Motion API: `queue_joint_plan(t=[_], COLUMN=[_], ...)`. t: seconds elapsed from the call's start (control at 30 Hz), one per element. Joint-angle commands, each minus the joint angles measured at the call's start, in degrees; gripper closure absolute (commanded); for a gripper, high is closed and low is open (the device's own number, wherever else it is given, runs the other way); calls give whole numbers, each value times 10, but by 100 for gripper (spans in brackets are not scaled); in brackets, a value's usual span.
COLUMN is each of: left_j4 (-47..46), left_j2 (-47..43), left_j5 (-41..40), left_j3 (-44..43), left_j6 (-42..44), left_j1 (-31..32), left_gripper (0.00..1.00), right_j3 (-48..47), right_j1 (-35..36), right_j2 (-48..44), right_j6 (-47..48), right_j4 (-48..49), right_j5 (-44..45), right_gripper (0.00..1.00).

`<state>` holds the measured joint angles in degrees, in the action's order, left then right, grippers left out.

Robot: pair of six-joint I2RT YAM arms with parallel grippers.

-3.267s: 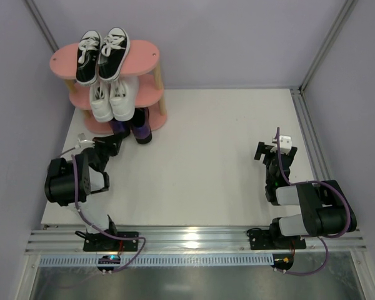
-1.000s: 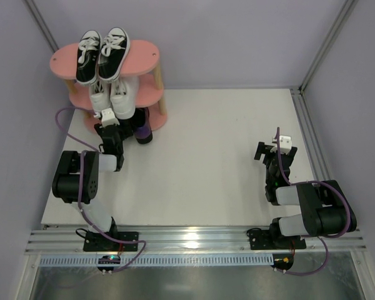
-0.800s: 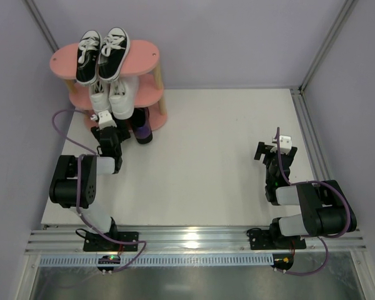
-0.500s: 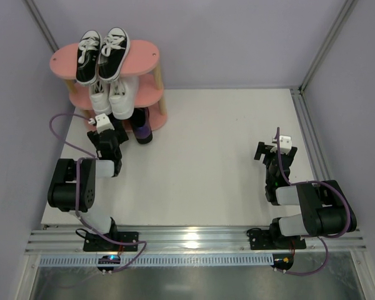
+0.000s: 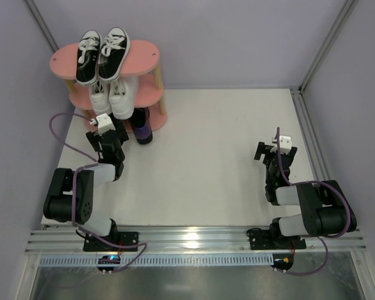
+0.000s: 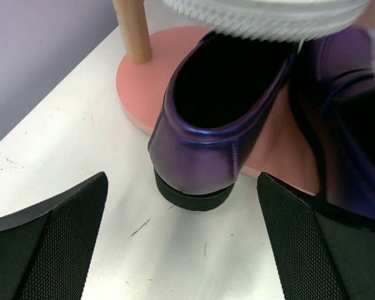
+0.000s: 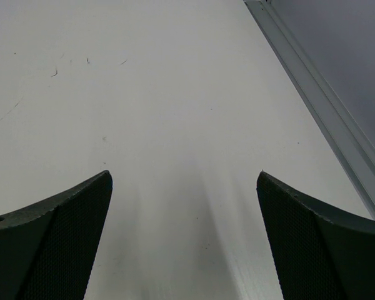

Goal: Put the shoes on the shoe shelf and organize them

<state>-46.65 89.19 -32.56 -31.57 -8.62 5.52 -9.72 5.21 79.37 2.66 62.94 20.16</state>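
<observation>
My left gripper (image 6: 182,187) has its fingers apart, facing the purple shoe (image 6: 203,156) at centre frame. Its heel overhangs the shelf (image 6: 137,81) onto the table (image 6: 81,156), I think. I'd push the heel straight in, level, not sideways into its mate (image 6: 350,125) at right. My right gripper (image 7: 184,181) hangs over the table, fingers apart.

The left arm (image 5: 69,197) and the right arm (image 5: 325,215) are built alike, with fat black cylindrical joints linked by smooth white shell sections. Each stands on a small black base plate (image 5: 109,237). A purple cable (image 5: 51,128) loops off the left one, and another (image 5: 279,164) runs up the right. A small white block (image 5: 102,120) caps each wrist. The fingers (image 6: 50,250) are black wedges faced with a fine mesh-like texture.
</observation>
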Motion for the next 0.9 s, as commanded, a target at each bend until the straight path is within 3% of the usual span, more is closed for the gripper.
queue_joint_plan(t=[0.0,0.13,0.27,0.47,0.6,0.87], left_j4=[37,175,232,307,265,182], left_j2=[-62,-141,-247,-335,-286,-121], left_j5=[-26,8,49,42,7,-28], left_j3=[-20,-10,35,35,28,-45], left_j6=[-8,-100,-143,-161,-158,-153], left_j1=[9,11,34,135,202,210], left_gripper=[0,0,0,0,0,0], right_j3=[-7,-7,-7,-7,-7,-7], right_j1=[-2,-2,-1,-1,-2,-2], right_j2=[-7,-8,-8,-7,-8,-7], right_j6=[-12,-12,-12,-12,-12,-12], right_j4=[44,44,44,44,44,44], right_j5=[-6,-6,-5,-6,-5,-4], right_gripper=[3,3,3,3,3,3])
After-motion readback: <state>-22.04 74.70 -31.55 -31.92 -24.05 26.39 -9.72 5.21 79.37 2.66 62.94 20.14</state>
